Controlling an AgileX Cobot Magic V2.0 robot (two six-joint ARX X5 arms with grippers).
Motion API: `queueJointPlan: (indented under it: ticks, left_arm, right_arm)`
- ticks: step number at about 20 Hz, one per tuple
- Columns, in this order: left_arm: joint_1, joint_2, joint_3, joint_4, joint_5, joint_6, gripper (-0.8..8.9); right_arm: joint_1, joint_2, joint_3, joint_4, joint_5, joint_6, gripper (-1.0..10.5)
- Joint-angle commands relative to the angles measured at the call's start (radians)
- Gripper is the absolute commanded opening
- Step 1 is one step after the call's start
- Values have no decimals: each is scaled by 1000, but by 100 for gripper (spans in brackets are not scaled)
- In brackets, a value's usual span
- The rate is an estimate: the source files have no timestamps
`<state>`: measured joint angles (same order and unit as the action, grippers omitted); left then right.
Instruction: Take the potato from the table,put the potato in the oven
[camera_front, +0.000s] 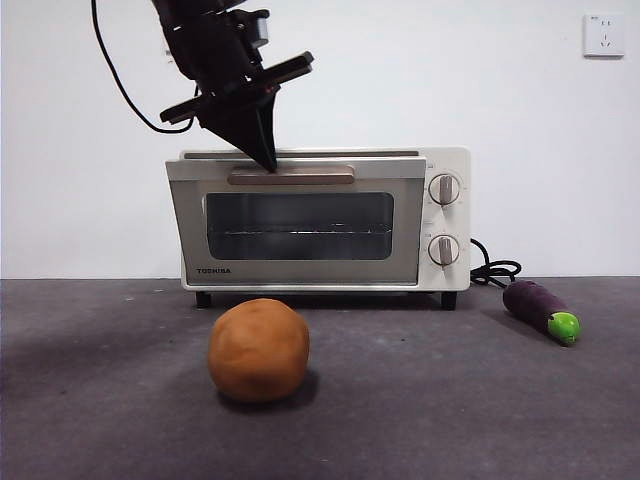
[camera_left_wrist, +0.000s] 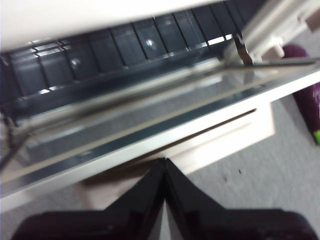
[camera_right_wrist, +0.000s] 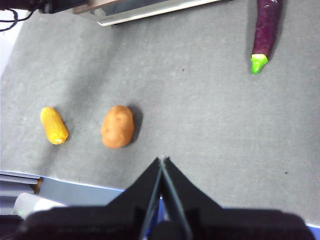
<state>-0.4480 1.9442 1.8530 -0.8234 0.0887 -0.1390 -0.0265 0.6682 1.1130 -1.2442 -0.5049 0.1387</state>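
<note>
Even, soft light is seen throughout. A faint shadow is cast beside the potato (camera_front: 258, 349). The oven (camera_left_wrist: 150, 125) is rendered blurred in the left wrist view.

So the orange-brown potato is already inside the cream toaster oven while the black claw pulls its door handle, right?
Not quite: the front view shows the orange-brown potato on the grey table, in front of the cream toaster oven. The left claw is at its beige handle.

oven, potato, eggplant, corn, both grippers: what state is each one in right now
cream-white TOSHIBA toaster oven: door ajar at the top.
rounded orange-brown potato: lying free on the dark grey table.
purple eggplant with green tip: lying on the table.
yellow corn cob: lying beside the potato.
left gripper: shut, at the door's handle.
right gripper: shut, above the table.
</note>
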Motion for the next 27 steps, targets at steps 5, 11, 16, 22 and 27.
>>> queueJointPlan:
  ticks: [5, 11, 16, 22, 27]
  left_arm:
    - [-42, 105, -41, -65, -42, 11, -6]
    - [-77, 152, -42, -81, -66, -10, -6]
    - [-109, 153, -42, -91, -83, -15, -6]
    - [-135, 153, -42, -131, -85, -15, -6]
    - [-149, 153, -42, -198, -84, -7, -6]
  right_arm:
    - [0, -92, 4, -80, 89, -13, 2]
    - [0, -163, 4, -125, 128, -11, 2]
    - [0, -164, 4, -125, 128, -11, 2]
    - [0, -164, 4, -126, 128, -11, 2]
    - [0, -164, 4, -126, 128, -12, 2]
